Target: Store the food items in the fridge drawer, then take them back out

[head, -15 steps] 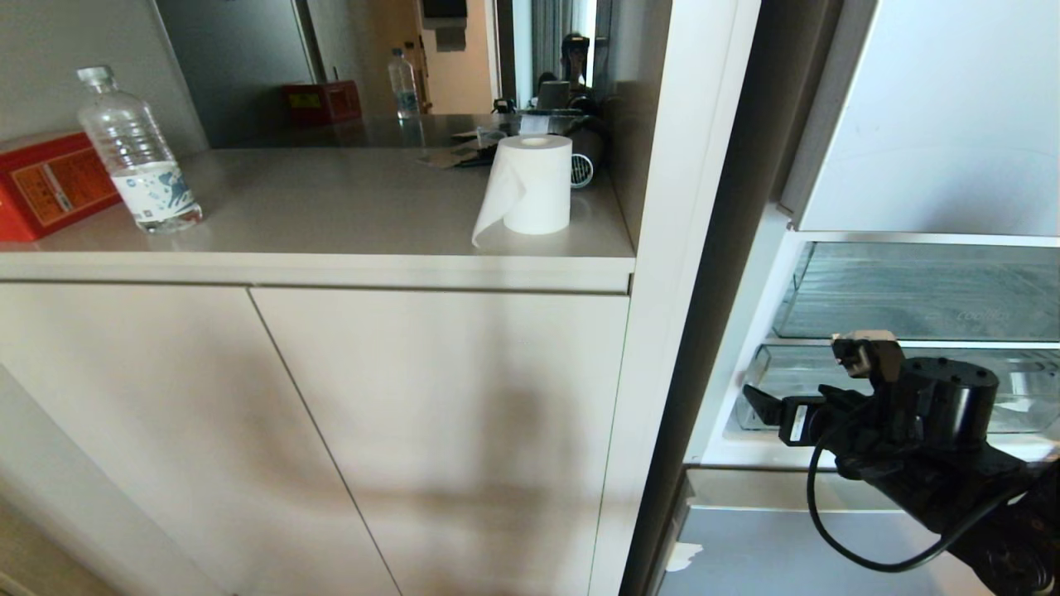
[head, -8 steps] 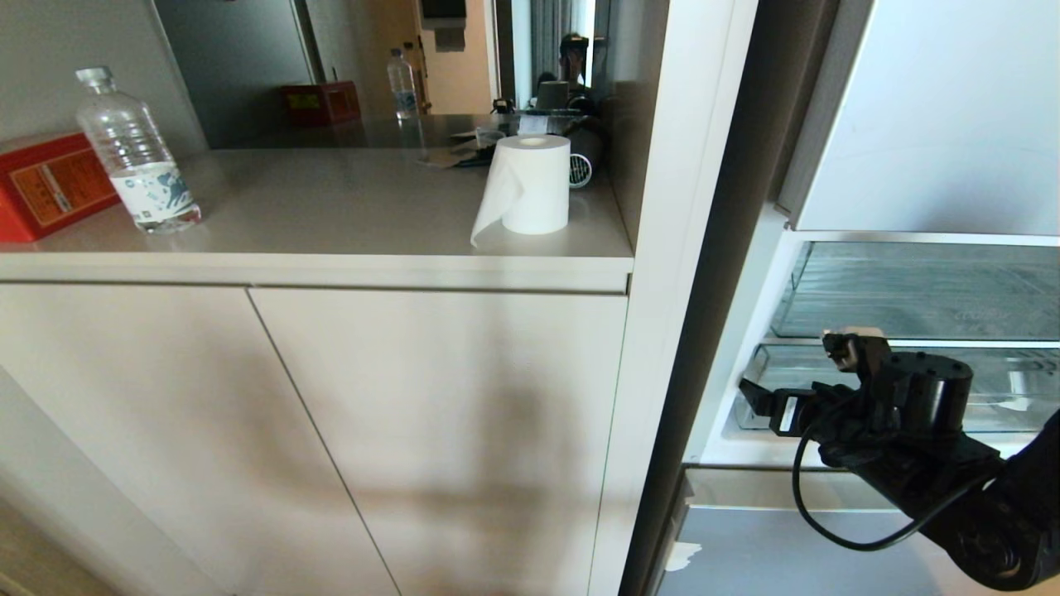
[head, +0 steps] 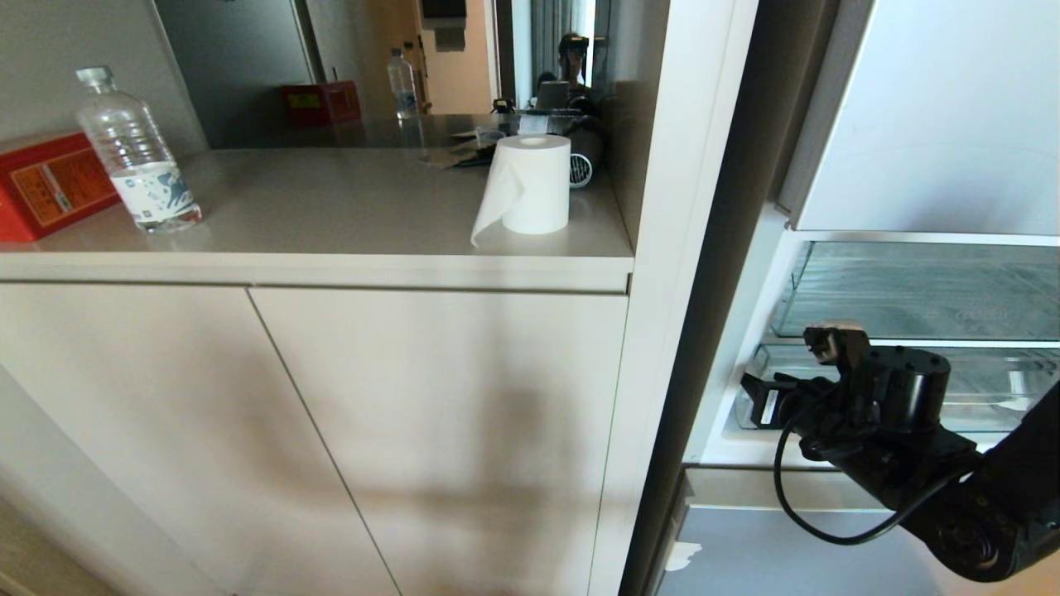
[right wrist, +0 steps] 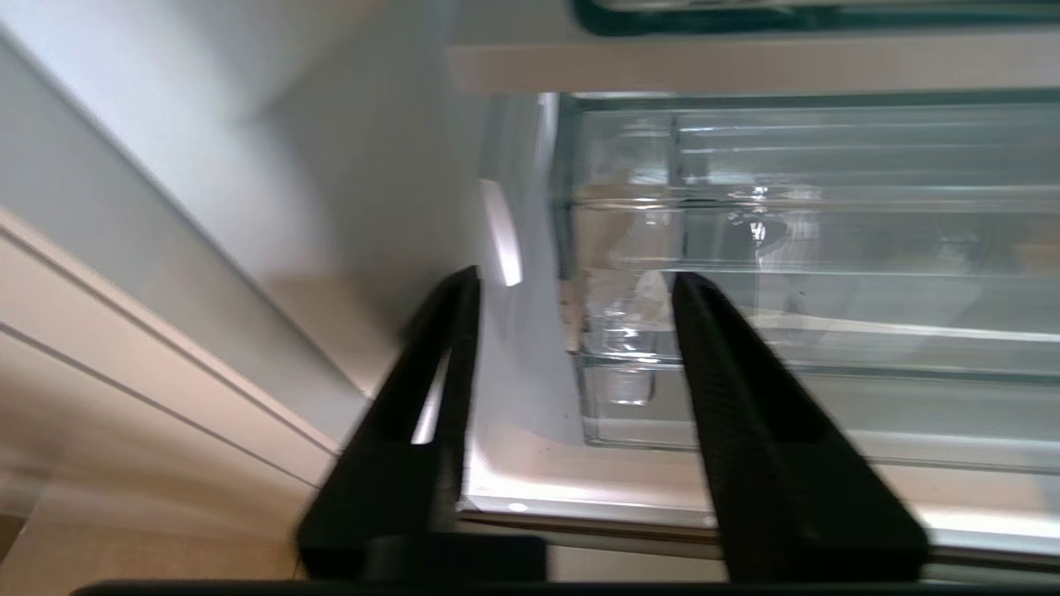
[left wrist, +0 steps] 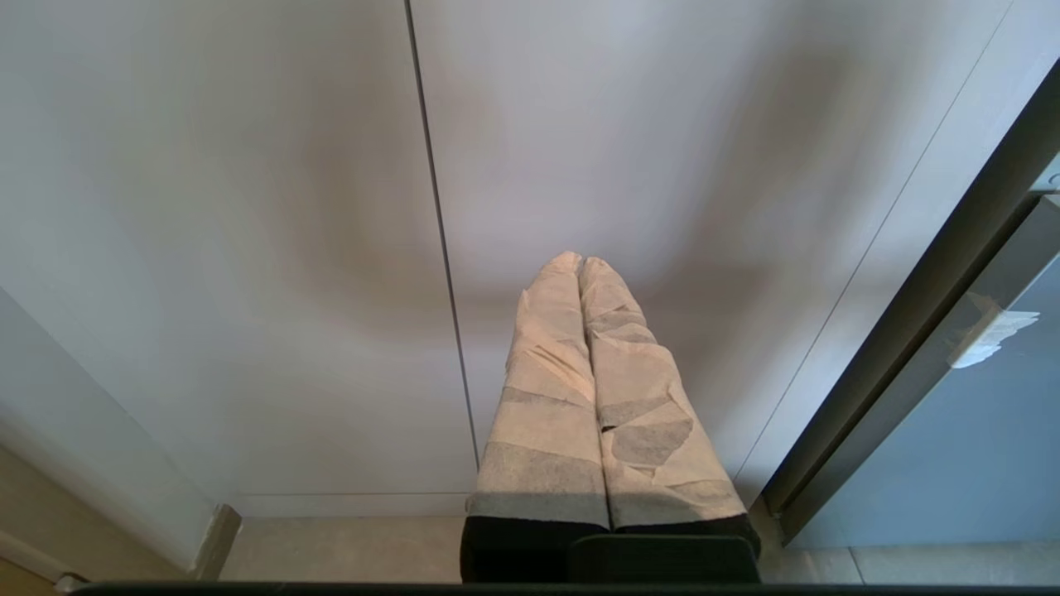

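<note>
We are looking at the right gripper (head: pixel 758 397) in the lower right of the head view, reaching toward the left end of the fridge drawer (head: pixel 985 389). In the right wrist view the gripper (right wrist: pixel 571 285) is showing a clear gap between its two black fingers (right wrist: pixel 729 364), nothing between them, so released and empty. The gap is lining up with the drawer's (right wrist: pixel 811 273) near corner and thick clear front lip; we are judging it is placed there to take hold of that lip for a pull, but contact is not showing.

The drawer is sitting pushed in, below the deeper clear compartment (head: pixel 919 290). Through the clear walls we are seeing only ribs and glare, no fruit. The food items are not showing in any view, so we cannot say where they are.

The left gripper (left wrist: pixel 581 263) is hanging parked in front of the cabinet doors (left wrist: pixel 248 207), taped fingers pressed together, holding nothing.

On the counter (head: pixel 331 215), upper left: a water bottle (head: pixel 137 153), a red box (head: pixel 50 182), a paper roll (head: pixel 530 184).
</note>
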You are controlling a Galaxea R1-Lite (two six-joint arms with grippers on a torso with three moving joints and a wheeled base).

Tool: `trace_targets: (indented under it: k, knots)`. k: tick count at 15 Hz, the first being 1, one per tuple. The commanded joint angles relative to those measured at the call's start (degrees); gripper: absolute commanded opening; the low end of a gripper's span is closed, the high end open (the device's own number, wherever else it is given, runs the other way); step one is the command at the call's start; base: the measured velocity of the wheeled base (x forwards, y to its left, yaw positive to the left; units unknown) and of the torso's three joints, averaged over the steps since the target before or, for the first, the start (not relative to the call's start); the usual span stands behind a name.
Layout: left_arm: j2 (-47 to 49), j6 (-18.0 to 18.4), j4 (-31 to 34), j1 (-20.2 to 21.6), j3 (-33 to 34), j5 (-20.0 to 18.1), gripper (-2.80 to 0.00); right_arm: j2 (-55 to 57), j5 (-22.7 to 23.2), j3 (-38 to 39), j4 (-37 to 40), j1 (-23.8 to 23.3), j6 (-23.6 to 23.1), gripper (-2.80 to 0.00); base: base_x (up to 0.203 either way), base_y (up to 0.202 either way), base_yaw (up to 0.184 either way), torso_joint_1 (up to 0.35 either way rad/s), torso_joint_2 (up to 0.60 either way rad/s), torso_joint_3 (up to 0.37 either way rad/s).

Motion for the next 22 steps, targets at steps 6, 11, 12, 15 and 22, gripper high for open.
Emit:
trace_targets:
  k: [6,11,12,15,22]
  knots:
    - [0.0,0.0,0.0,0.0,0.0,0.0,-2.80,-1.2,0.0,1.1,-0.4,1.7,0.2,-2.80,0.000,0.000,0.000,0.000,0.00,0.000]
    - [0.0,0.0,0.0,0.0,0.0,0.0,-2.80,-4.6,0.1,4.8,-0.5,2.0,0.4,-2.80,0.000,0.000,0.000,0.000,0.00,0.000]
    - [0.0,0.0,0.0,0.0,0.0,0.0,-2.80,-6.0,0.2,6.2,-0.6,2.1,0.5,-2.80,0.000,0.000,0.000,0.000,0.00,0.000]
    - [0.0,0.0,0.0,0.0,0.0,0.0,-2.80,-12.8,0.1,12.2,-0.6,3.1,0.6,-2.80,0.000,0.000,0.000,0.000,0.00,0.000]
    - [0.0,0.0,0.0,0.0,0.0,0.0,-2.80,-29.8,-0.6,28.0,-0.1,4.9,0.0,0.00,0.000,0.000,0.000,0.000,0.00,0.000]
